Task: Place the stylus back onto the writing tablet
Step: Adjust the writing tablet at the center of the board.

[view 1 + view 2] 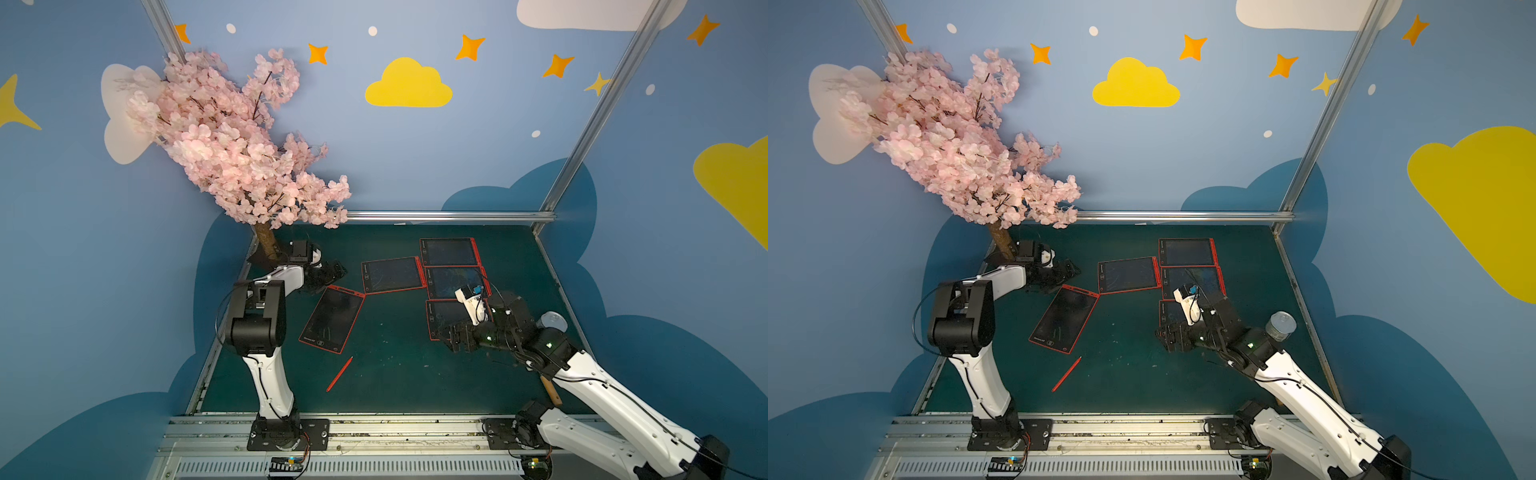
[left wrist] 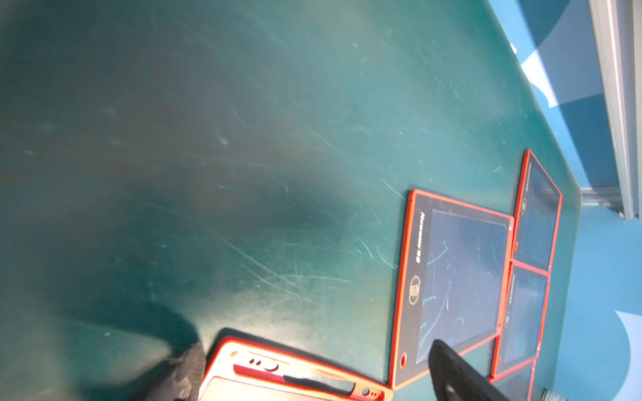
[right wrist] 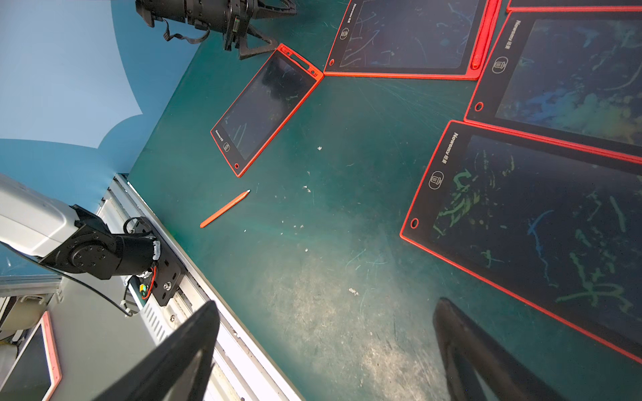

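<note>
Right wrist: right gripper [image 3: 326, 303] spread wide, holding nothing; stylus [image 3: 225, 209] apart.

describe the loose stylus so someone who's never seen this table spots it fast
Start at the green mat, in its near half toward the front rail. The stylus lies alone on bare mat in front of the tilted tablet, touching nothing. It is the only loose red stick; other red styluses sit docked in tablet edges.

Bare table [image 1: 395, 345] lies open between the right end effector [image 1: 448, 340] and the stylus [image 1: 339, 374]; nothing stands in that stretch. A column of tablets [image 1: 453, 276] lies flat just beyond it. The left end effector [image 1: 337, 269] sits between a tree trunk [image 1: 266, 241] and the tilted tablet [image 1: 332, 319].
</note>
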You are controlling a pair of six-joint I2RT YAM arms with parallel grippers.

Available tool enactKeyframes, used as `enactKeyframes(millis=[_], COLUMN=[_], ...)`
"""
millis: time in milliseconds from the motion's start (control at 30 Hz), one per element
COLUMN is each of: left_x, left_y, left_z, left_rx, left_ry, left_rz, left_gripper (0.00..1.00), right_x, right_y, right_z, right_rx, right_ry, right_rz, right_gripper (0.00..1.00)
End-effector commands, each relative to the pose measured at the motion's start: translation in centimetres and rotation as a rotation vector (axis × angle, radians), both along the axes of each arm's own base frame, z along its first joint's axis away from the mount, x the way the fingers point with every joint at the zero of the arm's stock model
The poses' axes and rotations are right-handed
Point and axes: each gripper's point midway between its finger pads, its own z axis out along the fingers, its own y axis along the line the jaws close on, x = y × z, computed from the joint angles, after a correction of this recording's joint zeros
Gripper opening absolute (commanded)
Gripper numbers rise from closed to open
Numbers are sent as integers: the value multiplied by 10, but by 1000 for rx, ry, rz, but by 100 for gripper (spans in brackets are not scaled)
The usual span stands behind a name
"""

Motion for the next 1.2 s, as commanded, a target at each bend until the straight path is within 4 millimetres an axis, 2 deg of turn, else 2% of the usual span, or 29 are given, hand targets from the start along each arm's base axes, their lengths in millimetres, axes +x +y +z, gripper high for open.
enactKeyframes(millis=[0,267,500,633,933,1167], left_x=[-29,-35,-52,-64,-89,-105], left_y=[-26,-71,-115,-133,-160,-160], left_z=[-23,-22,-25,-29,-31,-32], left_rx=[-43,-97,-123,-130,-139,-19], left_ry=[122,121,140,163,204,220], left_rz=[-93,-236,-354,-400,-462,-480], left_gripper=[99,99,99,99,99,99], right_x=[0,0,0,0,0,0], right_y=[3,3,1,1,1,1], right_z=[7,8,8,8,7,8], right_rx=[13,11,5,5,3,2], right_ry=[-9,-10,-12,-10,-6,-6], right_rz=[3,1,-8,-9,-12,-11], right_gripper=[95,95,95,95,95,95])
